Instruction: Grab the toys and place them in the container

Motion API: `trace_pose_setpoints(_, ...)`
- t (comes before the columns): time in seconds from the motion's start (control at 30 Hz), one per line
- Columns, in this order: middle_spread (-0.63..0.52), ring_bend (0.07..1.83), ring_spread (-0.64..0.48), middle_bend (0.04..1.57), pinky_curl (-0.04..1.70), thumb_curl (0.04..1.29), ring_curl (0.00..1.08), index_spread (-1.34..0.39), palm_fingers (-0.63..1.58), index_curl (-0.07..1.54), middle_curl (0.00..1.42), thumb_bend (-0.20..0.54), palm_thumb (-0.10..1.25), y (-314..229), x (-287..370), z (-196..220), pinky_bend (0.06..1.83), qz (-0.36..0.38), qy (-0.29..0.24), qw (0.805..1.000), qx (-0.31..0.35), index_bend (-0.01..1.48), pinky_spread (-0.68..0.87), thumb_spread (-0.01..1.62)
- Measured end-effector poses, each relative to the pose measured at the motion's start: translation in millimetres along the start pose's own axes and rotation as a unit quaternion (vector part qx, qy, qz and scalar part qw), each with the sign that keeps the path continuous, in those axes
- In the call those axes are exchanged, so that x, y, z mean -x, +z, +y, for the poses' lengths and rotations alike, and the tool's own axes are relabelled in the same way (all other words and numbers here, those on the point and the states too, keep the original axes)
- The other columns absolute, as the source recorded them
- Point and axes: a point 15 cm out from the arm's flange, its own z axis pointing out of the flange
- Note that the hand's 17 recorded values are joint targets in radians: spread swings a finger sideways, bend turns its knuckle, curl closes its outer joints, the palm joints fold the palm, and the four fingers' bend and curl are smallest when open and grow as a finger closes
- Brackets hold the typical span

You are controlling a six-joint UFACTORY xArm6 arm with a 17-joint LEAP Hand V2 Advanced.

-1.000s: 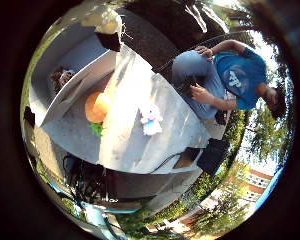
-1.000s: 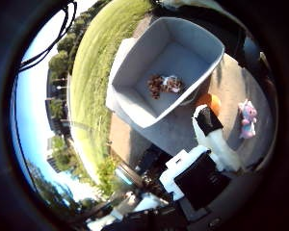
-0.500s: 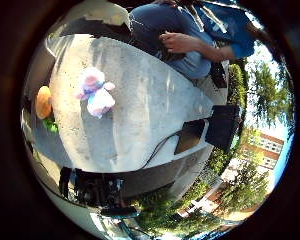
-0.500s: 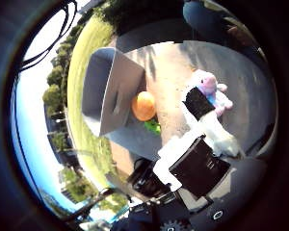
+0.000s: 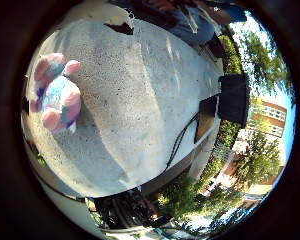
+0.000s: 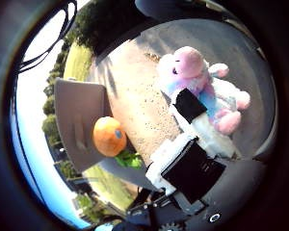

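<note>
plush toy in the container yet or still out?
Out. The plush toy lies on the table, apart from the container.

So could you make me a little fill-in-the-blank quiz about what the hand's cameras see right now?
1. The plush toy is mostly ____ and white.
2. The round toy beside the grey container is ____ in colour.
3. Both toys lie on a ____ table.
4. One of the hand's fingers shows in front of the ____ toy.

Missing words: pink; orange; grey; plush

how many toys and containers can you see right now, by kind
plush toy: 1
orange toy: 1
container: 1
total: 3
</note>
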Motion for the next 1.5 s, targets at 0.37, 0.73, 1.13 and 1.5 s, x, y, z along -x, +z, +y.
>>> trace_pose_setpoints(0.37,0.13,0.66,0.32,0.29,0.32,0.41,0.33,0.08,0.39,0.24,0.40,-0.025,0.58,44,11,16,0.54,0.002,0.037,0.999,0.027,0.17,0.49,1.14)
trace_pose_setpoints(0.73,0.02,0.84,0.24,0.57,0.30,0.42,0.36,-0.08,1.18,0.24,0.49,-0.009,0.68,55,3,33,0.68,0.002,0.042,0.997,0.058,0.24,0.52,1.12)
trace_pose_setpoints(1.13,-0.14,1.34,-0.01,1.08,0.62,0.55,0.64,-0.49,1.01,0.35,0.83,0.027,1.02,15,-5,50,1.19,-0.004,0.019,0.995,0.098,0.37,0.39,1.02)
trace_pose_setpoints(1.5,-0.20,1.49,-0.10,1.25,0.86,0.67,0.76,-0.79,0.80,0.55,1.00,-0.013,1.00,-76,5,91,1.39,-0.046,-0.040,0.985,0.164,0.62,0.27,1.04)
